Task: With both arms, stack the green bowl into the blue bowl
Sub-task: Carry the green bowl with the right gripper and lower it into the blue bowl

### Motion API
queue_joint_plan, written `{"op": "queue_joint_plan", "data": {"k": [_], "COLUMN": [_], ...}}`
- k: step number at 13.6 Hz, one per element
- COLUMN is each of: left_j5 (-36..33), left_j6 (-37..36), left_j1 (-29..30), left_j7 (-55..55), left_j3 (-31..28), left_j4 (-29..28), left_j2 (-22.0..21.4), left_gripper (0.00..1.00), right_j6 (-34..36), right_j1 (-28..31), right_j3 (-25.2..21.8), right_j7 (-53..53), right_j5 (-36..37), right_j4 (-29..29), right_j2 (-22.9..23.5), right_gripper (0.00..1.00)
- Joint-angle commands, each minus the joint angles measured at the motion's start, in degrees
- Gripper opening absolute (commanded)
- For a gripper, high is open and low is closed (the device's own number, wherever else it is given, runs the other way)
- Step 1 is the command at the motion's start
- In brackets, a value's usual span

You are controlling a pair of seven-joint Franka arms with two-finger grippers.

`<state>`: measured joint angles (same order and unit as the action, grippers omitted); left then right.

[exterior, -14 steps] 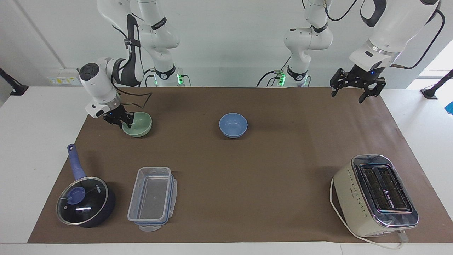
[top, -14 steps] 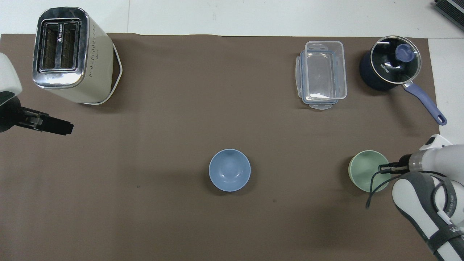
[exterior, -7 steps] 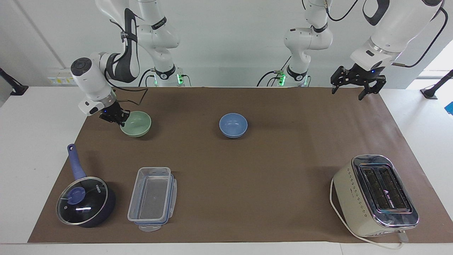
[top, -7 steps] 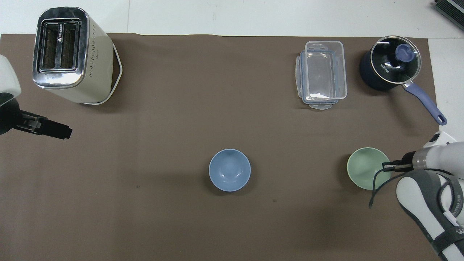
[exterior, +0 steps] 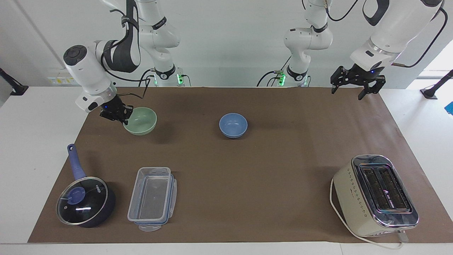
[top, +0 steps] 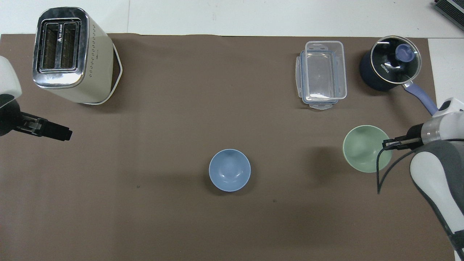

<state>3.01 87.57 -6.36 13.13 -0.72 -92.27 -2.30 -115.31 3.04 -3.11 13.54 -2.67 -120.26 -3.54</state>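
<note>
The saucepan (top: 389, 69) lid reads "KONKA"; the toaster (top: 69, 54) mark is too small to read. On the brown mat (exterior: 247, 170) are two bowls, one saucepan, one clear container (exterior: 152, 198) and one toaster. The right gripper (exterior: 124, 118) is pinched on the green bowl (exterior: 141, 121) rim, holding it well above the mat near the right arm's edge. The blue bowl (exterior: 233, 125) sits mid-mat. The left gripper (exterior: 348, 91) hangs spread and empty over the mat on the toaster's side.

Right end effector (top: 387, 144) clamped on green bowl (top: 364, 148) rim; blue bowl (top: 229, 170) mid-table.
</note>
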Motion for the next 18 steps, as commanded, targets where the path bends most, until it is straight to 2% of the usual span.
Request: {"op": "queue_joint_plan", "data": {"k": [1,6,9,13,18], "left_j5": [-1.07,-1.07,-0.99,-0.99,-0.99], "left_j6": [-1.0,-1.0,-0.82,-0.65,-0.29], "left_j1": [0.82,0.73,0.73,0.73,0.73], "left_j7": [0.76,0.76,0.76,0.67,0.85], "left_j3": [0.54,0.54,0.54,0.63,0.63], "left_j4": [-0.19,-0.72,-0.81,-0.81,-0.81], "left_j2": [-0.43,-0.6,-0.6,-0.6,-0.52], "left_gripper": [1.0,1.0,1.0,1.0,1.0], "right_j6": [1.94,0.62,-4.9,-10.63,-10.11], "right_j1": [-3.98,-18.04,-26.3,-34.22,-35.64], "right_j3": [0.3,0.3,0.3,0.3,0.65], "right_j7": [-4.82,-21.25,-30.04,-40.23,-42.1], "right_j5": [-1.11,-4.97,-4.98,-4.89,-4.98], "right_j4": [4.06,6.53,6.79,7.14,4.69], "right_j2": [1.61,3.45,6.43,10.83,9.96], "right_gripper": [0.0,0.0,0.0,0.0,0.0]}}
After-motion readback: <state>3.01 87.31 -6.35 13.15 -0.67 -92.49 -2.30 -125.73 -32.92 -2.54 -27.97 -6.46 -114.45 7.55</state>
